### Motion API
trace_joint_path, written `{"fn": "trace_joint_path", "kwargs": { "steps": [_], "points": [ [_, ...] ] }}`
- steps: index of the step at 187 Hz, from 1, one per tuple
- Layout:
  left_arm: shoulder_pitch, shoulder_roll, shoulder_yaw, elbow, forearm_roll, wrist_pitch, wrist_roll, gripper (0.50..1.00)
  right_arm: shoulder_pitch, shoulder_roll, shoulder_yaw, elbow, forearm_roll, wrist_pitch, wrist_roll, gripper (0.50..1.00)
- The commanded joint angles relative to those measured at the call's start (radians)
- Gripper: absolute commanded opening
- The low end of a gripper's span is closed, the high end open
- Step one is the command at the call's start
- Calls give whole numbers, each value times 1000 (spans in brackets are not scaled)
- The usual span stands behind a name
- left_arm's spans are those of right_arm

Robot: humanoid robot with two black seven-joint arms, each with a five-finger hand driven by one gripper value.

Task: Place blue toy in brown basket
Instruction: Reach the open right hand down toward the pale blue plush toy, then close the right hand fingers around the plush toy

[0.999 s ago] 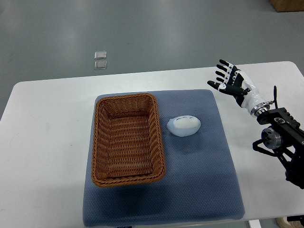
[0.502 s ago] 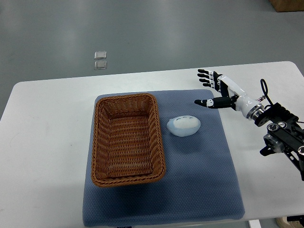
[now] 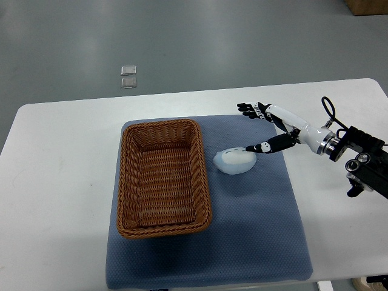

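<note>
Toy-wise, the blue toy (image 3: 234,160) is looking soft, light, probably squashy; right robot hand (image 3: 265,128), spread and empty, is needing its rounded sides

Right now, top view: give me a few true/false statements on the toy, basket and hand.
1. The blue toy lies inside the basket. False: it lies on the blue mat, just right of the basket.
2. The basket holds nothing. True.
3. The right hand has its fingers spread, not closed on the toy. True.
4. The left hand is reaching over the basket. False: no left arm is in view.
5. The basket stands on the bare table. False: it stands on the mat.
</note>
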Motion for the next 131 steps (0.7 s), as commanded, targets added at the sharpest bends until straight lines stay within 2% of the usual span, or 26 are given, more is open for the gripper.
{"fn": "trace_joint_path", "kwargs": {
  "steps": [1, 60, 88, 131],
  "points": [
    [0, 0, -1, 0, 0, 1, 0, 1000, 1, -1, -3, 0, -19, 1, 2, 911],
    [-3, 0, -2, 0, 0, 0, 0, 1000, 34, -19, -81, 7, -105, 1, 36, 911],
    [-3, 0, -1, 0, 0, 0, 0, 1000, 78, -28, -168, 7, -208, 0, 77, 911],
    [-5, 0, -2, 0, -1, 0, 0, 1000, 118, -10, -223, -19, -237, -29, 56, 911]
  ]
}}
